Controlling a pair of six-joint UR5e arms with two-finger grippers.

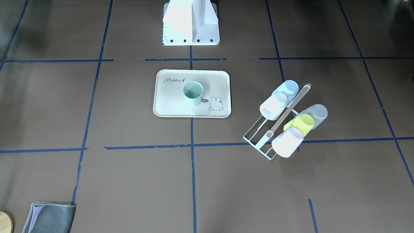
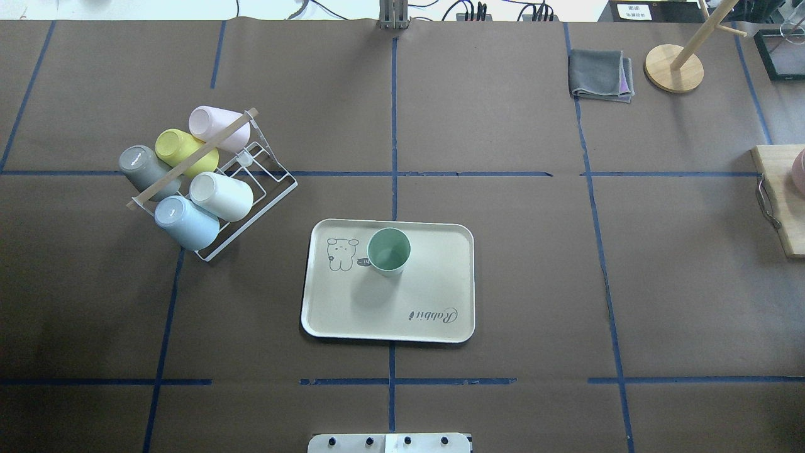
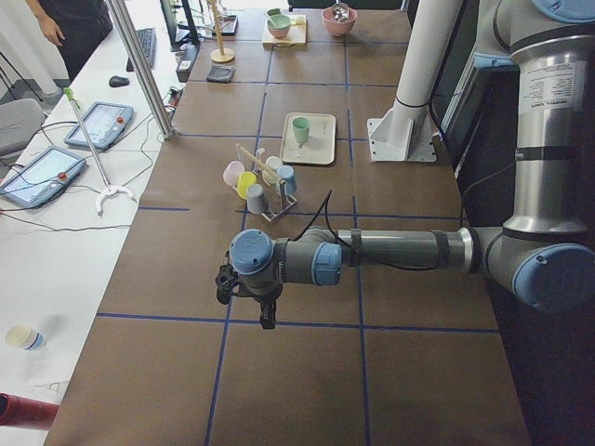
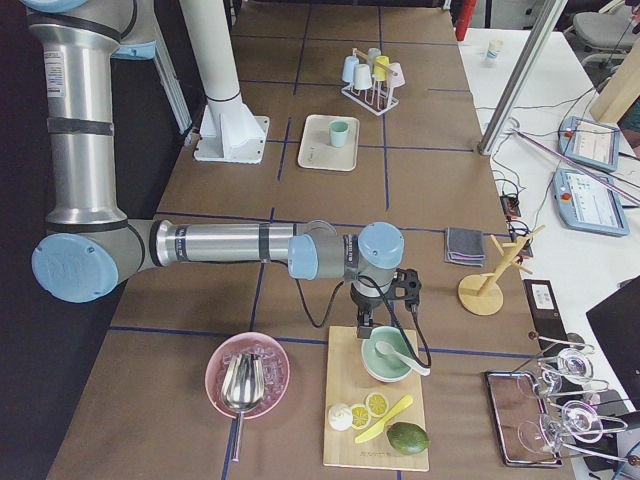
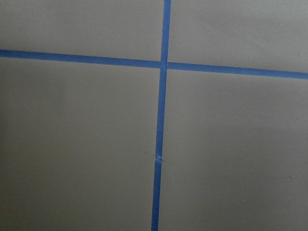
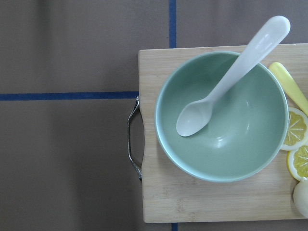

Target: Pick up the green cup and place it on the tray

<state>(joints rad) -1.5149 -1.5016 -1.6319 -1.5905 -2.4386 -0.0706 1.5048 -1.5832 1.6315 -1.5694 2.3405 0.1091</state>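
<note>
The pale mint-green cup stands upright and open side up on the cream "Rabbit" tray, near the bunny drawing. It also shows in the overhead view on the tray. No gripper is near it. My left gripper hangs over bare table far from the tray, and it is open. My right gripper hangs over a green bowl on a wooden board at the table's other end, and it is open too.
A white wire rack holding several cups lying on their sides stands on the robot's left of the tray. A folded grey cloth and a wooden stand are at the far right. A cutting board sits at the right edge.
</note>
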